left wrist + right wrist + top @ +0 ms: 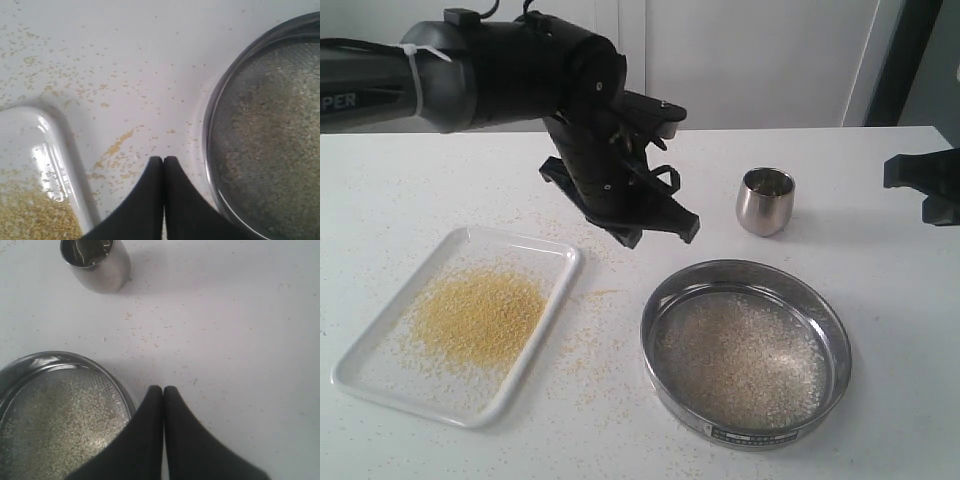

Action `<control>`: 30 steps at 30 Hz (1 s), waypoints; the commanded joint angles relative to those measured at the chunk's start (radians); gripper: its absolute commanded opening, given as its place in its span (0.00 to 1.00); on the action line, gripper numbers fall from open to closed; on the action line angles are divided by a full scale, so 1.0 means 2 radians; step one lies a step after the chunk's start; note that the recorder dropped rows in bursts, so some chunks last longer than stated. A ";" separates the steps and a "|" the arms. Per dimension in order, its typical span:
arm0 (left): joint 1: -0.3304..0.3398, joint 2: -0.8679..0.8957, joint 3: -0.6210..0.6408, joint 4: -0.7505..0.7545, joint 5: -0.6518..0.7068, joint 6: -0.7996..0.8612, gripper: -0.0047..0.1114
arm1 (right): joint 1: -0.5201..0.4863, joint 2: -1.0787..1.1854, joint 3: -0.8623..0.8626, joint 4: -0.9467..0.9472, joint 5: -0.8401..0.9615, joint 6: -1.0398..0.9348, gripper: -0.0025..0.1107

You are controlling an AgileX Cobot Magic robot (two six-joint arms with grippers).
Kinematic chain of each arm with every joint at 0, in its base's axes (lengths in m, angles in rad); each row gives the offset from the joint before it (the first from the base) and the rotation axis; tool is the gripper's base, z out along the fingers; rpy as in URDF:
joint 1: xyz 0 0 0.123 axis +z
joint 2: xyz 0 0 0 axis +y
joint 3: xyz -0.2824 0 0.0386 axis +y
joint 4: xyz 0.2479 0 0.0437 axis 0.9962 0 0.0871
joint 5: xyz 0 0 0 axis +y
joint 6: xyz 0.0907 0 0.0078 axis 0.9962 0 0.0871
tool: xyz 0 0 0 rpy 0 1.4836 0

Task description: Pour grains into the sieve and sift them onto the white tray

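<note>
The sieve [750, 425] stands on the table at the front right, with coarse whitish grains [740, 360] on its mesh. To its left lies the white tray [560, 262], where fine yellow grains [480, 315] form a heap. My left gripper [665, 225] hangs shut and empty above the gap between tray and sieve. In the left wrist view, its fingertips [163, 159] meet over loose yellow grains [117, 145], between the tray rim [60, 150] and the sieve rim [210, 125]. My right gripper [162, 388] is shut and empty beside the sieve [60, 356].
A small rounded steel cup [765, 200] stands upright behind the sieve; the right wrist view also shows this cup [97, 265]. Stray yellow grains [595, 340] are scattered over the white table between tray and sieve. The right gripper [925, 185] sits at the table's right edge.
</note>
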 commanded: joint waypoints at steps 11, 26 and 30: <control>0.110 -0.012 0.005 0.004 0.093 -0.007 0.04 | -0.003 -0.003 0.002 -0.001 -0.004 0.001 0.02; 0.207 -0.075 0.084 -0.014 0.102 0.035 0.04 | -0.003 -0.003 0.002 -0.001 -0.004 0.001 0.02; 0.245 -0.106 0.120 -0.043 0.097 0.075 0.04 | -0.003 -0.003 0.002 -0.001 -0.004 0.001 0.02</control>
